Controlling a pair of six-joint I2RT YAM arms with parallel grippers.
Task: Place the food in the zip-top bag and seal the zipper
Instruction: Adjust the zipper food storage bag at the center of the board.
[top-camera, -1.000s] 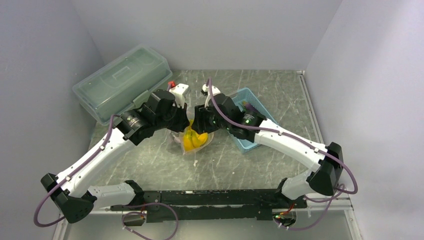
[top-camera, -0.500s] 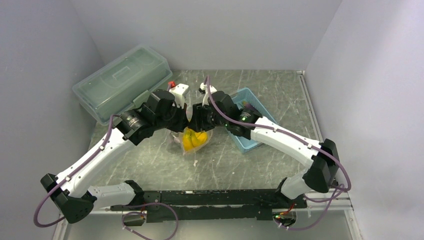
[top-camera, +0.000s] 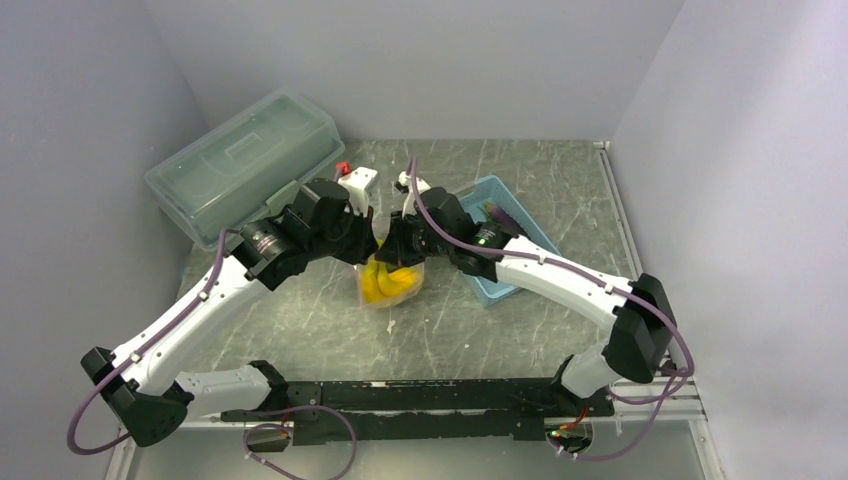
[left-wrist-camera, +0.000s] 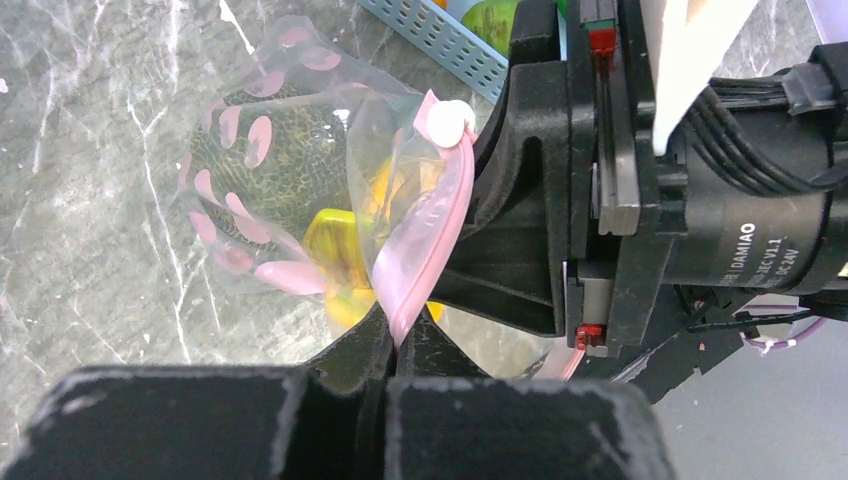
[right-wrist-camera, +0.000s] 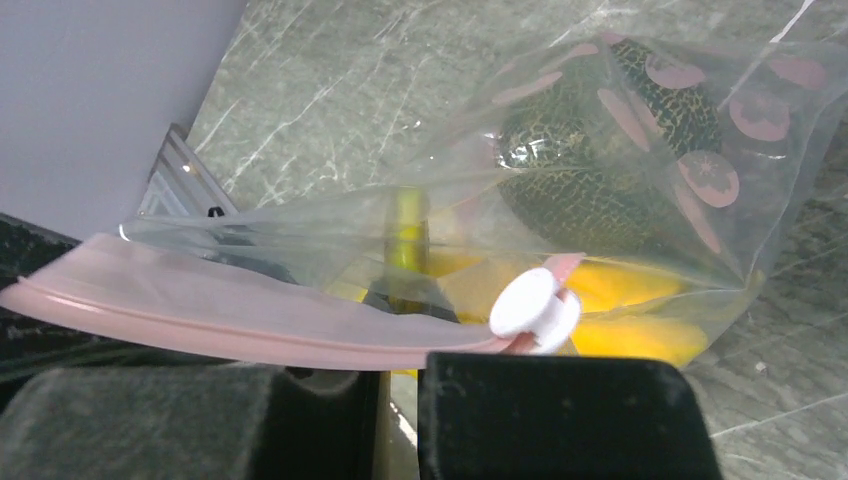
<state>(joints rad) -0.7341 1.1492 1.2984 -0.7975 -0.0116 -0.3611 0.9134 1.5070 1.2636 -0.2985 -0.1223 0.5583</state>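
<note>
The zip-top bag (top-camera: 392, 283) hangs between my two grippers over the middle of the table, its bottom near the surface. Inside it is food: yellow bananas (right-wrist-camera: 620, 285) and a dull-green netted lump (right-wrist-camera: 590, 170), which also show in the left wrist view as bananas (left-wrist-camera: 335, 245) and lump (left-wrist-camera: 270, 170). My left gripper (left-wrist-camera: 400, 345) is shut on one end of the pink zipper (left-wrist-camera: 430, 250). My right gripper (right-wrist-camera: 400, 385) has closed to a thin slit on the stem of the bananas, behind the zipper. In the top view the left gripper (top-camera: 368, 240) and right gripper (top-camera: 396, 245) nearly touch.
A light-blue slatted basket (top-camera: 505, 205) lies under the right forearm, with a green piece (left-wrist-camera: 490, 15) in it. A large translucent lidded box (top-camera: 245, 160) stands at the back left. Grey walls close in the table on three sides.
My right gripper has slid left toward the left one and its jaws have closed. The bag has sagged a little lower. The left arm has held still.
</note>
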